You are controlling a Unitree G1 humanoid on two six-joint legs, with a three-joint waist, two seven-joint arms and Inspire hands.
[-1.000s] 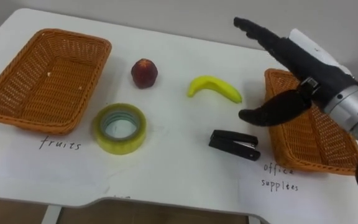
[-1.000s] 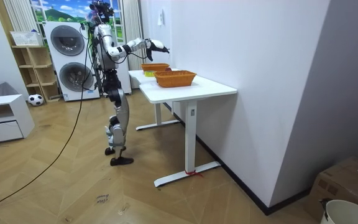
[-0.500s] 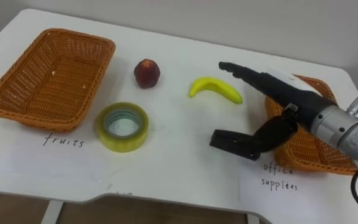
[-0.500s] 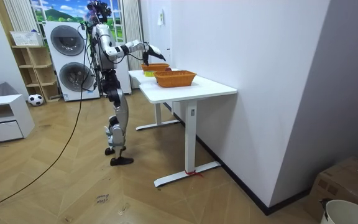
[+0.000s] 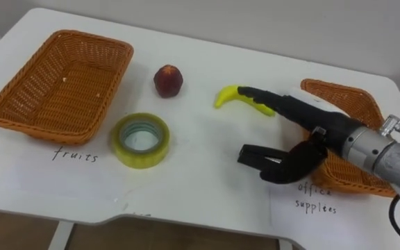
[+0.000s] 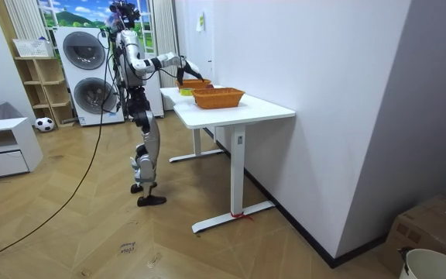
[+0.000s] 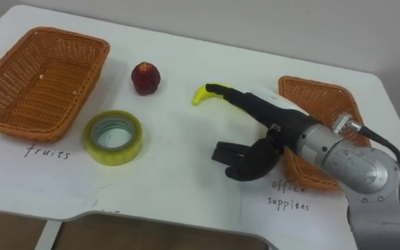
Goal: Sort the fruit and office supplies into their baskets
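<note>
Looking down from the head: a white table with a black stapler lying toward its front edge. Just right of the stapler, a wicker basket, and in front of it a sheet with "office supplies" written by hand. Far left of the stapler, a second wicker basket, with "fruits" handwritten along its near side. Left of the stapler and much nearer than that basket, a roll of yellowish tape lying flat. Behind the stapler, a yellow banana; behind and further left, a reddish peach. All four on the tabletop, outside both baskets.

From the right, over the stapler, the right hand: fingers stretched out straight with tips across the banana, thumb bent down over the stapler's right end. Spread wide, nothing clasped. The fingertips do not touch the banana.

In the left eye view, a good part of the banana's curve beside the fingertips. In the right eye view, little more than its stem end, plus the silver forearm.

In the room view, the robot upright at the table end toward the room view's left, one arm held out over the baskets. Behind it, stacked washing machines, a shelf, a football and a wooden floor.
</note>
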